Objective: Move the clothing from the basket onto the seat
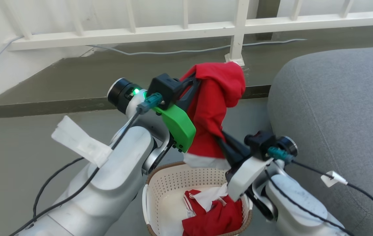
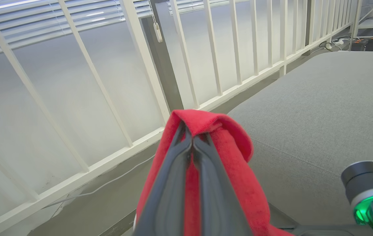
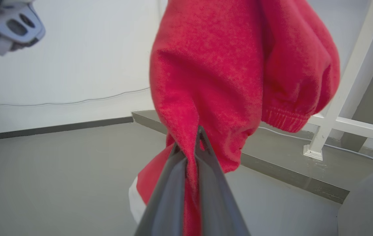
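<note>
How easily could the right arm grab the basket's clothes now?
Probably not yet: the right gripper is shut on the hanging garment. Otherwise the clothes in the basket lie uncovered just below it.

A white railing stands on a raised grey step above the grey floor.

Pale arms, black cables, green wrist cover, dark left pincer
</note>
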`<state>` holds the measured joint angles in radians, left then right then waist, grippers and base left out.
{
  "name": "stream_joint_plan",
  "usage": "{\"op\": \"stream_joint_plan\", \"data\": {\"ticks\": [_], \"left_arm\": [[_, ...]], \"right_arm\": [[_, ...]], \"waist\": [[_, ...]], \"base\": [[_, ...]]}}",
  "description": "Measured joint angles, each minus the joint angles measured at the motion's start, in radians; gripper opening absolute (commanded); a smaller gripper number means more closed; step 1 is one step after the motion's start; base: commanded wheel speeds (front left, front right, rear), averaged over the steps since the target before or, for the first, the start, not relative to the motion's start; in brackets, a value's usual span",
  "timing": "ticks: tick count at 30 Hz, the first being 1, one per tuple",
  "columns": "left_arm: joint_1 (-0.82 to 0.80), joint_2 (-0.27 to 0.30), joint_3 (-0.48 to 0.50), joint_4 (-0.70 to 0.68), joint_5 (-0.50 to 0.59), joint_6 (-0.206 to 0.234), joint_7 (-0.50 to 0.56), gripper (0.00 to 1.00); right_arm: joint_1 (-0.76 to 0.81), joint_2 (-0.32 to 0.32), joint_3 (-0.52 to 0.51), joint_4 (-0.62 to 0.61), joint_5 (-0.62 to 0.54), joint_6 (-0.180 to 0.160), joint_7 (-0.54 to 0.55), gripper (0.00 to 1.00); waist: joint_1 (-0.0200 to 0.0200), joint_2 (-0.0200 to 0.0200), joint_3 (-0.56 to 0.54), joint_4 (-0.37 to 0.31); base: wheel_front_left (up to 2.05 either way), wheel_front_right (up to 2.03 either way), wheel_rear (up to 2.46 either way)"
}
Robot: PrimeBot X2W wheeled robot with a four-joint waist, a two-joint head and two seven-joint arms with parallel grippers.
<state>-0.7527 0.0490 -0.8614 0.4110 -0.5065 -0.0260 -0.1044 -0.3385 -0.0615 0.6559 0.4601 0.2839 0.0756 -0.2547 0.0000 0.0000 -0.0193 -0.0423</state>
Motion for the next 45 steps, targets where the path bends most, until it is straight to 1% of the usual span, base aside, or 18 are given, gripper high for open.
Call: {"op": "stream_joint_plan", "data": {"ticks": [2,3,6,7,8,11,14,19,23,26,28,30,40,45], "left_arm": [[0.008,0.0,0.012,0.001,-0.021,0.005,0.0,0.0],[0.016,0.001,0.018,0.001,-0.028,0.009,0.0,0.0],[0.041,0.002,0.029,0.005,-0.041,0.019,-0.001,0.6],[0.047,0.003,0.032,0.007,-0.045,0.021,-0.001,0.89],[0.053,0.004,0.036,0.009,-0.045,0.026,-0.002,1.0],[0.066,0.007,0.049,0.015,-0.053,0.028,-0.004,1.0],[0.076,0.01,0.058,0.019,-0.06,0.031,-0.012,1.0],[0.089,0.028,0.052,0.026,-0.063,0.031,-0.012,1.0],[0.114,0.028,0.036,0.025,-0.063,0.027,-0.015,1.0],[0.138,0.023,0.018,0.021,-0.069,0.021,-0.015,1.0],[0.158,0.02,0.016,0.015,-0.097,0.016,-0.016,1.0],[0.173,0.019,0.007,0.007,-0.098,0.016,-0.021,1.0],[0.201,0.008,-0.075,-0.028,-0.096,-0.018,-0.02,1.0],[0.206,0.007,-0.094,-0.042,-0.088,-0.027,-0.02,1.0]], "right_arm": [[-0.008,0.0,-0.025,-0.003,0.004,-0.016,0.0,0.0],[-0.011,0.001,-0.039,-0.006,0.007,-0.018,0.0,0.0],[-0.019,0.0,-0.085,-0.012,0.006,-0.035,0.0,0.0],[-0.022,0.0,-0.1,-0.017,0.006,-0.039,0.0,0.0],[-0.024,-0.002,-0.114,-0.024,0.006,-0.048,0.0,0.0],[-0.024,-0.013,-0.148,-0.041,0.006,-0.062,0.0,0.0],[-0.025,-0.038,-0.187,-0.062,0.006,-0.078,0.0,0.0],[-0.028,-0.073,-0.257,-0.104,0.006,-0.103,0.0,0.0],[-0.028,-0.101,-0.302,-0.131,0.006,-0.122,0.0,0.0],[-0.028,-0.12,-0.33,-0.14,0.006,-0.125,0.0,0.0],[-0.027,-0.134,-0.35,-0.146,0.006,-0.131,0.0,0.0],[-0.026,-0.142,-0.373,-0.154,0.006,-0.138,0.0,0.0],[-0.02,-0.188,-0.443,-0.202,0.004,-0.141,0.0,0.0],[-0.019,-0.199,-0.466,-0.226,-0.002,-0.141,0.0,0.0]], "waist": [[0.0,0.0,0.002,-0.007],[0.0,0.0,0.004,-0.01],[0.0,0.0,0.007,-0.021],[0.0,0.0,0.008,-0.026],[0.0,0.0,0.009,-0.03],[0.0,0.0,0.012,-0.044],[0.0,0.0,0.014,-0.058],[0.0,0.0,0.02,-0.082],[0.0,0.0,0.025,-0.099],[0.0,0.0,0.029,-0.114],[0.0,0.0,0.032,-0.124],[0.0,0.0,0.035,-0.137],[0.0,0.0,0.058,-0.218],[0.0,0.0,0.07,-0.27]], "base": [[0.0,0.0,0.0],[0.0,0.0,0.0],[0.0,0.0,0.0],[0.0,0.0,0.0],[0.0,0.0,0.0],[0.0,0.0,0.0],[0.0,0.0,0.0],[0.0,0.0,0.0],[0.0,0.0,0.0],[0.0,0.0,0.0],[0.0,0.0,0.0],[0.0,0.0,0.0],[0.0,0.0,0.0],[0.0,0.0,0.0]]}}
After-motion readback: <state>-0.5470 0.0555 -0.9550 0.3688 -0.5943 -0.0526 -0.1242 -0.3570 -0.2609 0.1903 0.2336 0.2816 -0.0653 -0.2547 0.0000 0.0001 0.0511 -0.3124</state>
